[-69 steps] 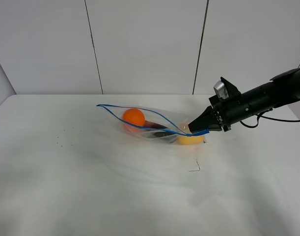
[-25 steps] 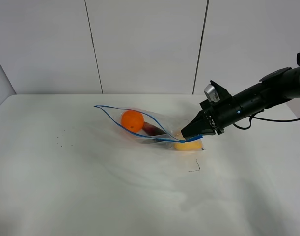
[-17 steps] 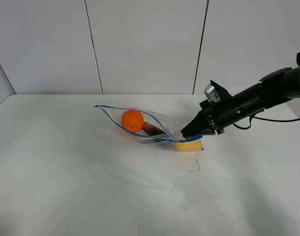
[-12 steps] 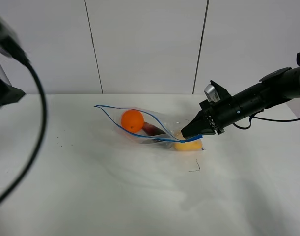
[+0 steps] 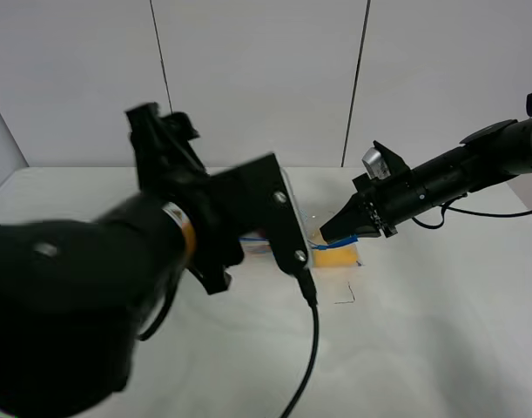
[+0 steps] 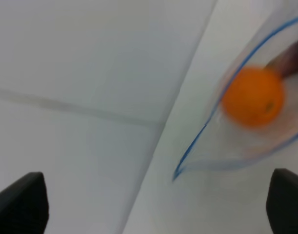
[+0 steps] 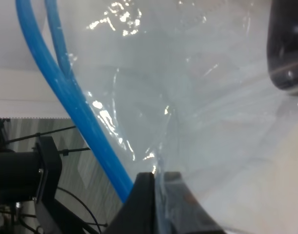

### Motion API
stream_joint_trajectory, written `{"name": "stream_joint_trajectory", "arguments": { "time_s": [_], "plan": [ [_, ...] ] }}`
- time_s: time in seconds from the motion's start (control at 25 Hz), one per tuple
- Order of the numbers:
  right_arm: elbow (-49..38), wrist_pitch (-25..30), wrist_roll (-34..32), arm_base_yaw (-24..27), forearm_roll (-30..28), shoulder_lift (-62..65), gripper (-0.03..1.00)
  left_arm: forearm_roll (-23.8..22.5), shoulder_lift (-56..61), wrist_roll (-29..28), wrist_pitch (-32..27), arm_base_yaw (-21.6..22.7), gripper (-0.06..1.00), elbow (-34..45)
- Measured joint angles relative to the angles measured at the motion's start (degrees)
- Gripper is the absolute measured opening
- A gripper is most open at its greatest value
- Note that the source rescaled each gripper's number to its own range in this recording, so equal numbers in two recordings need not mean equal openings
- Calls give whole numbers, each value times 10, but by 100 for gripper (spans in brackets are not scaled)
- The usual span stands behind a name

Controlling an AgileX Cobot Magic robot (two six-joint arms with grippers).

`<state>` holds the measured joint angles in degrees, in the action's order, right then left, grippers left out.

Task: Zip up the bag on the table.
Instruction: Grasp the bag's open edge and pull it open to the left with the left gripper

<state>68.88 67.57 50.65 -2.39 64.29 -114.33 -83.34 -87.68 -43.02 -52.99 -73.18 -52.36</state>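
Blue zipper strip (image 7: 66,97) and clear crinkled plastic fill my right wrist view, where the right gripper (image 7: 158,178) is clamped shut on one end of the bag (image 6: 236,151). From the high camera I see that same gripper pinching the bag's right end just above a yellow piece of produce (image 5: 335,256), low over the white worktop (image 5: 422,331). I read that hold as an anchor: with this end pinned, the strip has something to pull against when it is pressed closed.

The bag lies on the worktop around the middle, toward the far side. The left arm (image 5: 161,261), blurred and close to the lens, hides most of it in the high view. My left wrist camera shows the other end. There the two sides of the strip stand apart and the mouth gapes, with an orange fruit (image 6: 253,97) inside near the opening. The left gripper (image 6: 153,204) is spread wide, holding nothing and touching nothing that I can see. My guess is that it is open so it can take the strip beside the right gripper. Zipping is not yet done along the stretch I can see; how far the seal runs near the right gripper I cannot tell.
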Motion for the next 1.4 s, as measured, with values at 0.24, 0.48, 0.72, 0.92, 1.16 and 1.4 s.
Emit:
{"name": "stream_joint_trajectory", "arguments": {
  "time_s": [0.24, 0.48, 0.72, 0.92, 1.16, 1.4],
  "plan": [
    [0, 9, -3, 0, 21, 0, 0, -139, -138, -114, 35, -24, 92, -7],
    [0, 11, -3, 0, 32, 0, 0, -157, -227, -163, 54, -29, 92, -71],
    [0, 12, -3, 0, 34, 0, 0, -161, -301, -164, 57, -29, 91, -149],
    [0, 12, -3, 0, 34, 0, 0, -163, -330, -163, 44, -21, 86, -167],
    [0, 12, -3, 0, 34, 0, 0, -162, -330, -163, 42, 14, 71, -168],
    [0, 12, -3, 0, 34, 0, 0, -162, -330, -149, 32, 22, 62, -168]
  ]
}}
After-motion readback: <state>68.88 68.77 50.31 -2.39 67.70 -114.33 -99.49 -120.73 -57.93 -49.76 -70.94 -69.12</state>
